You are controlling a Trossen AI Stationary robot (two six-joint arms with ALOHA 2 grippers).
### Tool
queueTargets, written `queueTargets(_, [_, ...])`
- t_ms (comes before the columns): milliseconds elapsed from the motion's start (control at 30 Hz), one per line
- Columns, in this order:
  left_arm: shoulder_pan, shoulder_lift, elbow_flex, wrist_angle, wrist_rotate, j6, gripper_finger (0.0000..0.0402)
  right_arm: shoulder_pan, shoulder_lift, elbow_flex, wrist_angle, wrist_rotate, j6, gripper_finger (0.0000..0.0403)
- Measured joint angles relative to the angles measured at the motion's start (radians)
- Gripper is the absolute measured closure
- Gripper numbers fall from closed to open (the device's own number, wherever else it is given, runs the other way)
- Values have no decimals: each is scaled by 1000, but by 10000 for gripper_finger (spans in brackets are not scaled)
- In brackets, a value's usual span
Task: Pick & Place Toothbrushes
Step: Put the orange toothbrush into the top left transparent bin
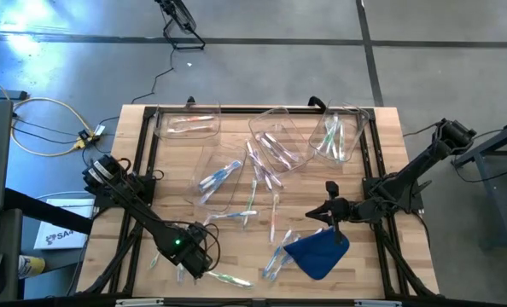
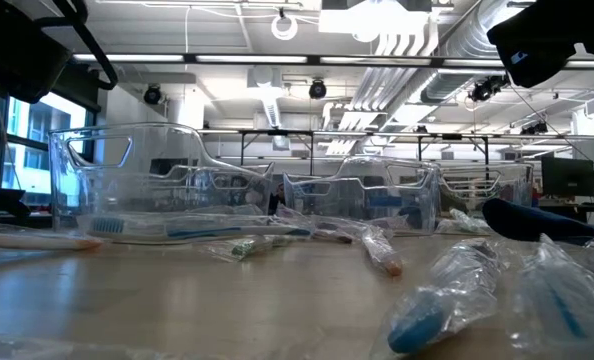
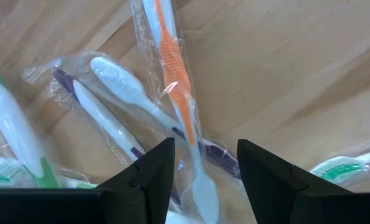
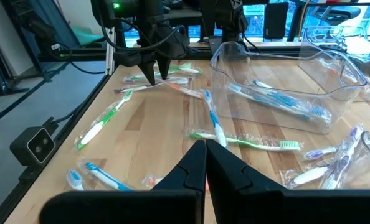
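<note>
We're looking down on the left pincer (image 1: 188,253), low at the near left of the wooden counter (image 1: 390,136), fingers apart and holding nothing. Right between and just beyond its fingertips lie wrapped toothbrushes (image 3: 172,81): an orange-and-blue one crosses over a white-and-purple one, with a green one off to one side. More brushes are scattered across the counter between this pincer and the clear bins (image 1: 275,136) farther back, and several already lie inside those bins. Over on the other side we see the right pincer (image 1: 333,223) hovering with its fingers pressed together, empty, just above and touching nothing. A blue cloth (image 1: 317,254) sits directly below it, with wrapped brushes beside the cloth's edge. Nothing blocks the left pincer from the brushes under it.
</note>
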Motion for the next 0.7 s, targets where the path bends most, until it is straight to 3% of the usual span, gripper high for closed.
queueTargets(300, [0,0,0,-1,0,0,239,0,0,0,0,0,0,399])
queueTargets(700, [0,1,0,-1,-1,-22,330,0,0,0,0,0,0,399])
